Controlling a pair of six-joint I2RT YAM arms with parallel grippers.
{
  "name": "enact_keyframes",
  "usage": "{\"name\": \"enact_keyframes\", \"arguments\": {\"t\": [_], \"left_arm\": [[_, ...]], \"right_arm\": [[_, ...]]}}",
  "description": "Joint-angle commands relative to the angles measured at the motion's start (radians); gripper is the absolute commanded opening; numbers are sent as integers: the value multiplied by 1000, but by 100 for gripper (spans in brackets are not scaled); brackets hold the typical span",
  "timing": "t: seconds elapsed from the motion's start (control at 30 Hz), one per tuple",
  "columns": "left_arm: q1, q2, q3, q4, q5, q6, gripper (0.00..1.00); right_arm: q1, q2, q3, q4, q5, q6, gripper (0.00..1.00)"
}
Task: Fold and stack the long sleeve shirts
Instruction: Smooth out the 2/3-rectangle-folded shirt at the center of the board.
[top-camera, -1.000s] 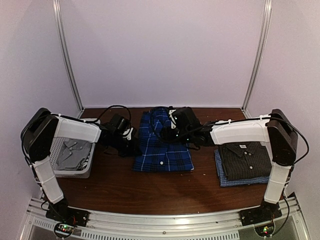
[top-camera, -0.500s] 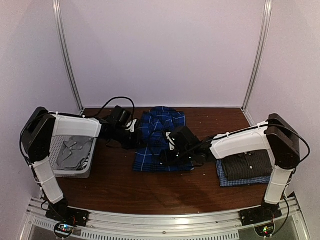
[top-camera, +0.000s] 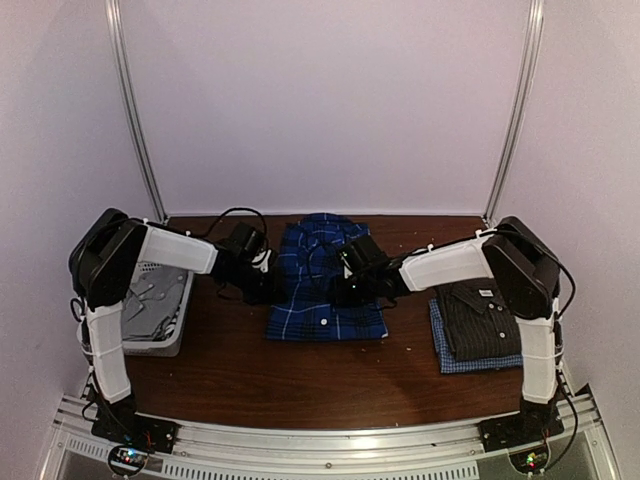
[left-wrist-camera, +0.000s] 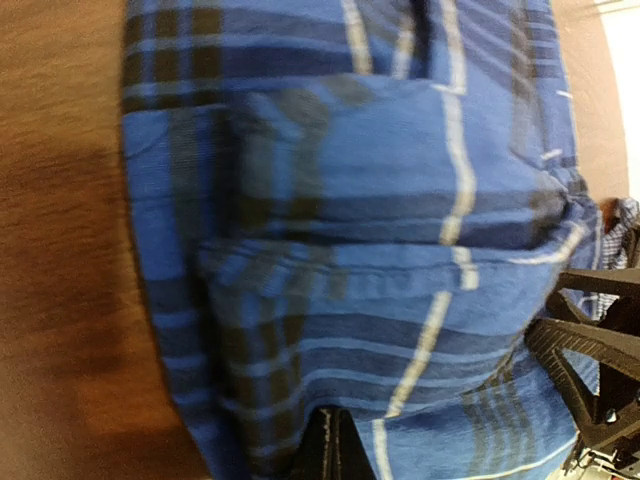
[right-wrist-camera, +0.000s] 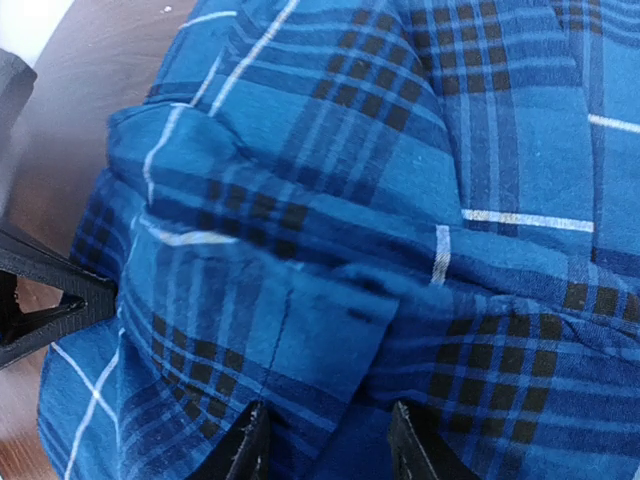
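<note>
Looking down from above, I saw the royal-blue plaid shirt (top-camera: 325, 295) lying folded in the middle of the table (top-camera: 250, 370), its collar end toward the back wall. My left gripper (top-camera: 262, 277) sat at the shirt's left edge. In its wrist view the two fingers were pressed together into one dark sliver, low against the plaid, and I could not tell whether any cloth was pinched between them.

My right gripper (top-camera: 347, 288) was over the shirt itself, a little right of its middle. Its fingertips (right-wrist-camera: 247, 448) stood part-way apart, one on either side of a raised ridge of plaid, with cloth filling the gap. Whether they clamped that ridge or only straddled it I could not tell. Each wrist camera caught the black frame of the other gripper at the edge of its picture.

Off to the right, well apart from the plaid, the dark grey checked shirt (top-camera: 485, 312) lay folded on top of the pale blue shirt (top-camera: 450, 362), whose edge showed along the near and left sides. A white mesh basket (top-camera: 170, 347) stood at the table's left end with grey cloth (top-camera: 150, 305) in it.
</note>
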Motion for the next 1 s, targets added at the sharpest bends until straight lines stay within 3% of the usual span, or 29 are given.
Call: {"name": "enact_keyframes", "arguments": {"t": [0.0, 0.27, 0.53, 0.8, 0.97], "left_arm": [[20, 25, 16, 2, -21, 20, 0], [19, -26, 21, -8, -24, 38, 0], [-62, -105, 50, -8, -38, 37, 0], [-137, 21, 175, -11, -4, 31, 0], [-128, 142, 310, -51, -65, 38, 0]], "right_arm": [[-9, 36, 41, -49, 4, -4, 43], [-50, 16, 84, -74, 35, -19, 46], [-115, -48, 38, -63, 7, -41, 48], [-123, -125, -27, -54, 22, -54, 47], [-123, -168, -58, -58, 10, -50, 47]]}}
